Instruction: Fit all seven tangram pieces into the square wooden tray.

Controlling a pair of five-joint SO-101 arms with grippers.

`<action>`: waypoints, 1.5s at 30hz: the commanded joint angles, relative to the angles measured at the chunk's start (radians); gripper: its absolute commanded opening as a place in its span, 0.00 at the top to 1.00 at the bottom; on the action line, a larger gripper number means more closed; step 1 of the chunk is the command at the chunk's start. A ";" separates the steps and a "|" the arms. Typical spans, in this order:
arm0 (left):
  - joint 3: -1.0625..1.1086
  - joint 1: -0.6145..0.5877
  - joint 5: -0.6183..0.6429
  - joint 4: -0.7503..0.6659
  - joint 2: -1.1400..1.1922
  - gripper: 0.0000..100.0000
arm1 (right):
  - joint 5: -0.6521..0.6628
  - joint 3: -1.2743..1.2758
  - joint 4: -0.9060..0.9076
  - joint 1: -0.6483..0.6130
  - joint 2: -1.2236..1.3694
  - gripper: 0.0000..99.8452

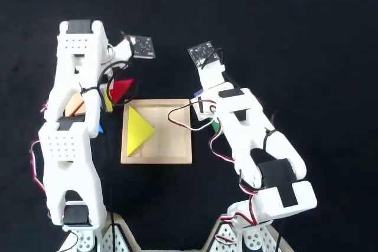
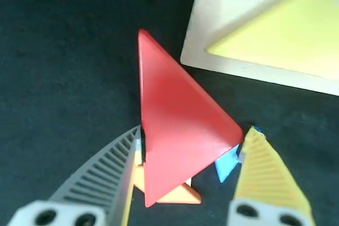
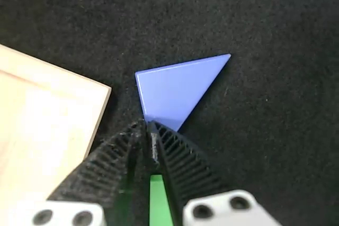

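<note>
The square wooden tray [image 1: 177, 146] lies between the arms, with a yellow triangle [image 1: 139, 129] in its left half. My left gripper [image 2: 190, 141] is shut on a large red triangle [image 2: 175, 115], holding it just off the tray's [image 2: 196, 41] far left corner. Beneath it lie an orange piece [image 2: 180, 197] and a light blue piece [image 2: 228, 165]. My right gripper [image 3: 149, 126] is shut and holds nothing; its tips touch the corner of a blue-violet triangle [image 3: 177, 88] beside the tray's [image 3: 53, 88] right edge. A green piece [image 3: 156, 194] shows under its fingers.
Black cloth covers the table. Orange and light blue pieces [image 1: 75, 105] lie left of the tray, partly hidden by the left arm. The green piece [image 1: 215, 126] sits by the tray's right edge under the right arm. Open cloth lies far right and behind.
</note>
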 commanded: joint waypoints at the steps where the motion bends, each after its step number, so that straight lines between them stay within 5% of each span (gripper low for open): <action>1: -0.110 0.015 0.081 0.049 -0.020 0.86 | -0.002 -0.054 -0.006 0.026 -0.001 0.99; 7: -0.099 0.081 0.247 0.054 -0.040 0.86 | -0.002 -0.054 -0.005 0.028 -0.007 0.99; 14: 0.130 0.180 0.749 0.051 -0.272 0.86 | -0.011 -0.082 0.006 0.118 -0.008 0.99; 20: 0.262 0.084 0.779 -0.017 -0.451 0.86 | -0.011 -0.084 0.017 0.117 -0.008 0.99; 23: 0.305 -0.045 0.700 -0.015 -0.493 0.86 | -0.011 -0.084 0.017 0.118 -0.008 0.99; 33: 0.582 -0.460 0.097 -0.025 -0.503 0.86 | 0.048 -0.074 0.068 0.005 -0.007 0.99; 38: 0.670 -0.631 0.005 -0.115 -0.494 0.86 | 0.226 -0.042 0.104 -0.144 -0.002 0.99; 45: 0.857 -0.707 -0.011 -0.359 -0.494 0.86 | 0.224 -0.084 0.164 -0.207 -0.022 0.99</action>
